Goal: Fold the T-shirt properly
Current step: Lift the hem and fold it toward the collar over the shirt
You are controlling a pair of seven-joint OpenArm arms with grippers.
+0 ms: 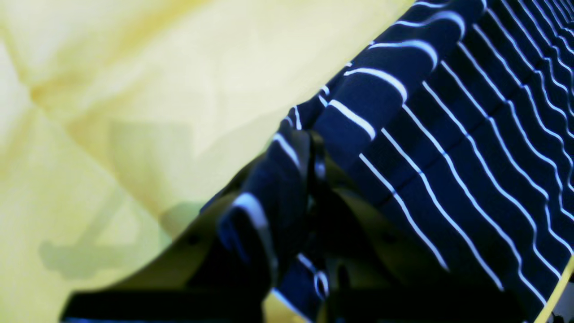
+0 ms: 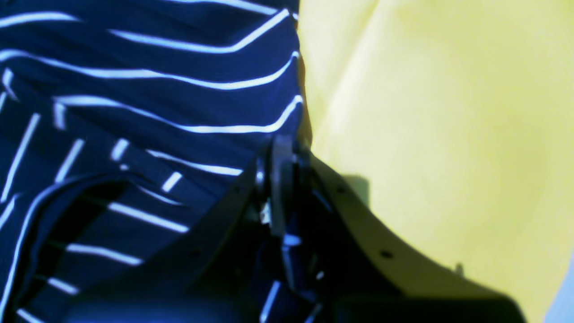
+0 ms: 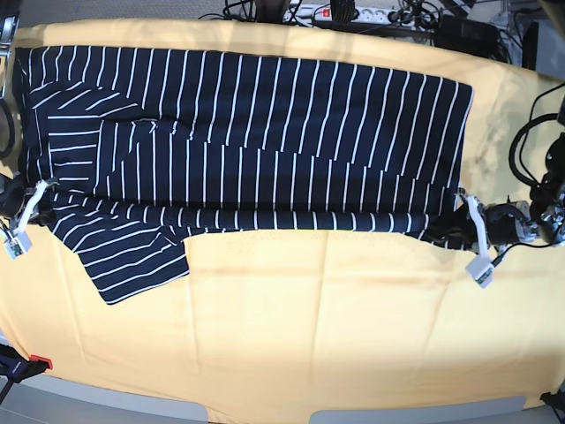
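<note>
The T-shirt point(image 3: 265, 132), dark navy with thin white stripes, lies spread lengthwise across the back half of the yellow table point(image 3: 309, 336). One sleeve point(image 3: 132, 265) sticks out toward the front left. My left gripper point(image 3: 457, 212) sits at the shirt's front right corner, and in the left wrist view the left gripper point(image 1: 309, 170) is shut on a bunched fold of the T-shirt point(image 1: 471, 157). At the shirt's left edge, my right gripper point(image 3: 40, 193) is raised above the table. In the right wrist view the right gripper point(image 2: 278, 179) pinches the edge of the T-shirt point(image 2: 157, 89).
A power strip point(image 3: 340, 12) and tangled cables run along the table's back edge. Black cables point(image 3: 530, 141) loop beside the left arm at the right. A small red part point(image 3: 40, 362) sits at the front left corner. Bare yellow cloth covers the front half.
</note>
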